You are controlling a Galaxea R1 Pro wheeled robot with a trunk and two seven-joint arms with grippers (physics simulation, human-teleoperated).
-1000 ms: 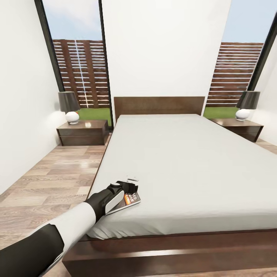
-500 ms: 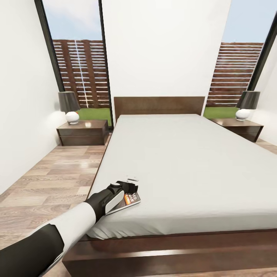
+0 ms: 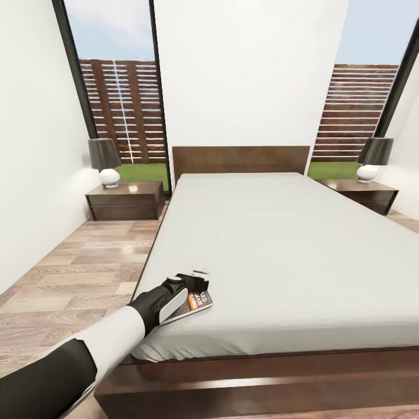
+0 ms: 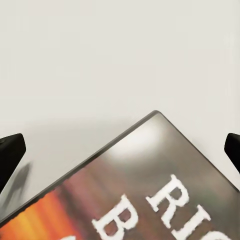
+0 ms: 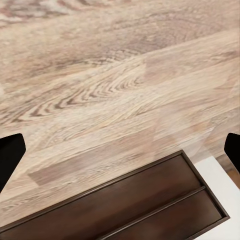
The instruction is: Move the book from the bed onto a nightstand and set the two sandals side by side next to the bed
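Observation:
The book (image 3: 199, 301), dark with an orange band and white lettering, lies flat on the pale mattress of the bed (image 3: 279, 250) at its near left corner. My left gripper (image 3: 198, 280) hangs just over the book's far edge. In the left wrist view the book (image 4: 150, 190) lies below the left gripper (image 4: 120, 150), whose fingertips (image 4: 10, 152) stand wide apart, open and holding nothing. My right gripper (image 5: 120, 150) is open over the wood floor, beside a dark, two-panelled piece of furniture. The sandals are out of view.
A dark nightstand (image 3: 125, 201) with a black-shaded lamp (image 3: 105, 160) stands left of the headboard. Another nightstand (image 3: 364, 195) with a lamp (image 3: 372, 157) stands at the right. Plank floor (image 3: 75, 273) runs along the bed's left side up to the white wall.

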